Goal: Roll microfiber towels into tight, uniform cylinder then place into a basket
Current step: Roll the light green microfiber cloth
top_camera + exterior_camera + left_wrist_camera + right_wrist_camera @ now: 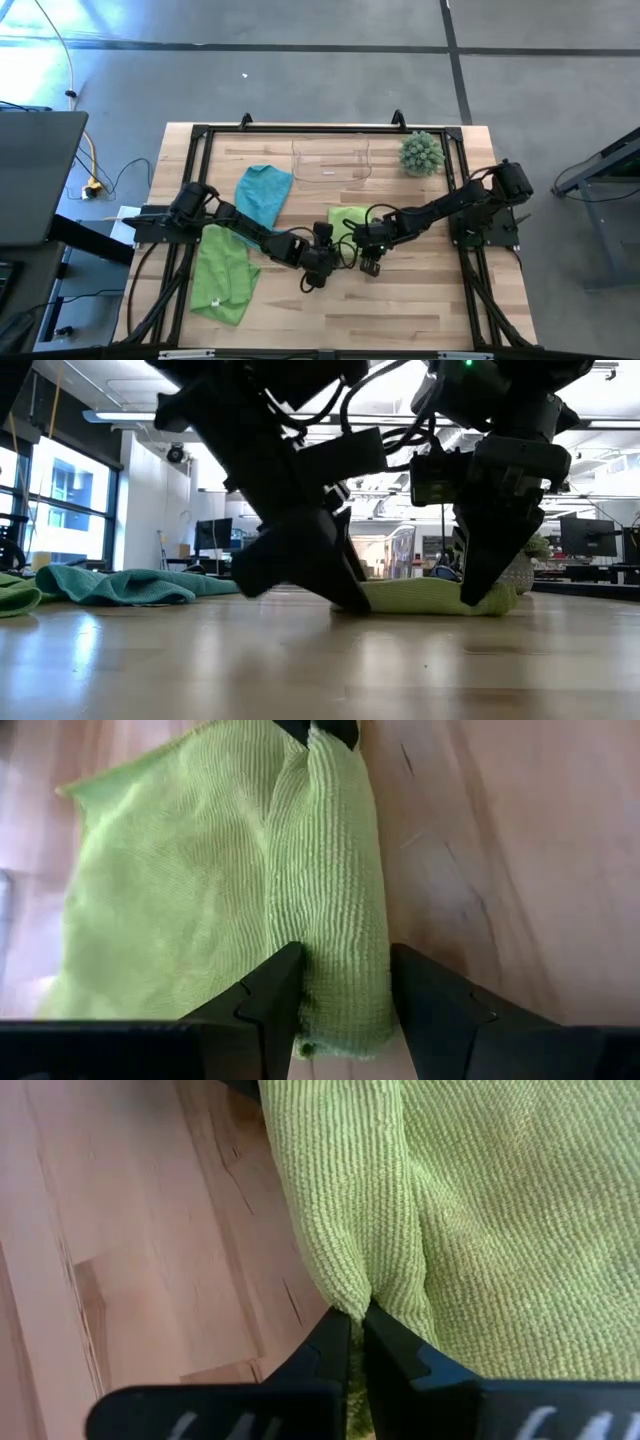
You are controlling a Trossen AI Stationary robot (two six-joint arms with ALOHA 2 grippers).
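Note:
A lime green microfiber towel (348, 218) lies mid-table, its near edge rolled into a thick roll (335, 870); the rest lies flat. My left gripper (320, 264) stands at one end of the roll with the roll between its fingers. My right gripper (370, 264) is shut on cloth at the other end. A teal towel (262, 192) and a second lime towel (225, 278) lie spread on the left. The clear basket (330, 158) stands at the far edge. My left gripper (345, 955) has the roll's end (340, 1005) between its two fingers, one on each long side. The fingers slant down from the table's left, and the roll runs on away from them, lying on the table. My right gripper (358, 1312) pinches a small fold of the lime towel (350, 1292) at the roll's other end between its nearly closed fingers. It comes steeply from above. The towel lies on the table, not lifted.
A round spiky green plant ball (421, 152) sits at the far right, beside the basket. A black frame (200, 135) rims the tabletop. Bare wood (420, 300) lies on the near side of both grippers.

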